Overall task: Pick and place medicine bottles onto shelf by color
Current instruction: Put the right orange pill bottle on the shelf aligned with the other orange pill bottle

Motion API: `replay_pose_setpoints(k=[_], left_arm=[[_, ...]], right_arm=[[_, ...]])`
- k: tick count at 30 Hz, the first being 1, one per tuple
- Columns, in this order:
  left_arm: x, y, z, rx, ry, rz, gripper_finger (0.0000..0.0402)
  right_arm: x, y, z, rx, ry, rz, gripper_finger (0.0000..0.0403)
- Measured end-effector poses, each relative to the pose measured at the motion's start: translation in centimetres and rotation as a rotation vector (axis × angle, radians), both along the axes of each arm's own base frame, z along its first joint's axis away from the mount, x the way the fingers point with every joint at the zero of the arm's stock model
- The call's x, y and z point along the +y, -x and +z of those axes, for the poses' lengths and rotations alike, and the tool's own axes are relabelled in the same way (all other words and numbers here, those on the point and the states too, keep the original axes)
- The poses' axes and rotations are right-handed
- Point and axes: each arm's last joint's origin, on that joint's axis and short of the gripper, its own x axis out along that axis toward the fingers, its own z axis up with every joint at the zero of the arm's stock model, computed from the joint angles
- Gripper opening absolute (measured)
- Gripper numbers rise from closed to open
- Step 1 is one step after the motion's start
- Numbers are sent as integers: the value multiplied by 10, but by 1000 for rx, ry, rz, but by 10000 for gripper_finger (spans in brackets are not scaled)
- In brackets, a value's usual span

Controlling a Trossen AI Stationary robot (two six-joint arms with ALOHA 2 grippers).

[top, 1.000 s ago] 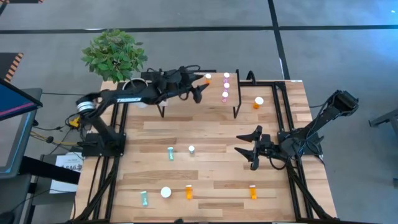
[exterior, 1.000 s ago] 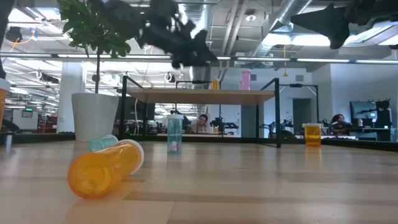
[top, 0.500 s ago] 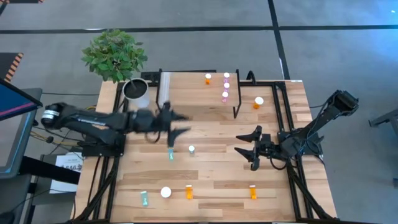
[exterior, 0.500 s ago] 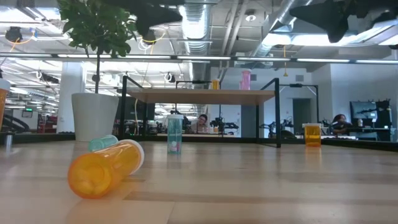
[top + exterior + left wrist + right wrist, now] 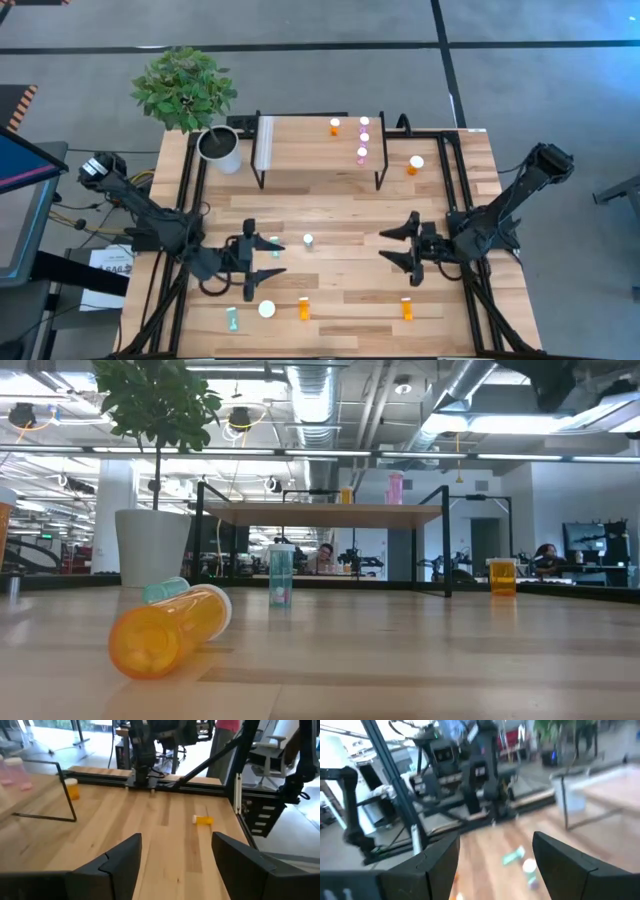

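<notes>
While the shelf (image 5: 300,145) already carries one orange and three pink bottles near its right end, the job now sits at the near-left of the table, so the sweep starts there. A teal bottle lying on its side (image 5: 231,319), a white-capped bottle (image 5: 266,309) and a small orange bottle (image 5: 304,309) sit along the front edge. The left gripper (image 5: 262,256) hangs well above them with its fingers spread wide and nothing between them, over the upright teal bottle (image 5: 275,247) — judging by that, this is the likely next pick. To do it well, I would centre the fingers either side of the bottle's body below the cap, come in level and close gently, since such a light, narrow bottle will probably tip at a glancing touch; the white-capped bottle leaves ample room on that side. Teal has no row yet, so the shelf's free left part seems the place. Further right, the right gripper (image 5: 405,247) is starting to move, wide and empty — apart from an orange bottle (image 5: 407,309) near the front and another (image 5: 416,163) standing beside the shelf.
</notes>
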Motion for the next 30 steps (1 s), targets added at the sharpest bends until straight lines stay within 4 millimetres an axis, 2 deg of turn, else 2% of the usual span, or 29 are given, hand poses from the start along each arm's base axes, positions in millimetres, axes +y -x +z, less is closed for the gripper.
replay_pose_setpoints(k=[7, 13, 19, 22, 26, 30], left_arm=[[-2, 2, 2, -23, -90, 48, 232], [6, -3, -2, -37, -131, 23, 231], [19, -12, 0, -46, -161, 53, 231], [26, -17, 0, -43, -132, -9, 231], [30, -21, 0, -35, -120, -47, 231], [32, -21, 0, -31, -131, -44, 231]], right_arm=[[20, 3, 0, 201, -192, 40, 276], [36, -9, -9, 483, -377, 3, 276], [55, -22, -41, 890, -612, -47, 276], [69, -23, -61, 1040, -735, -69, 276], [87, -22, -69, 1126, -853, -84, 276], [97, -17, -63, 1137, -923, -124, 276]])
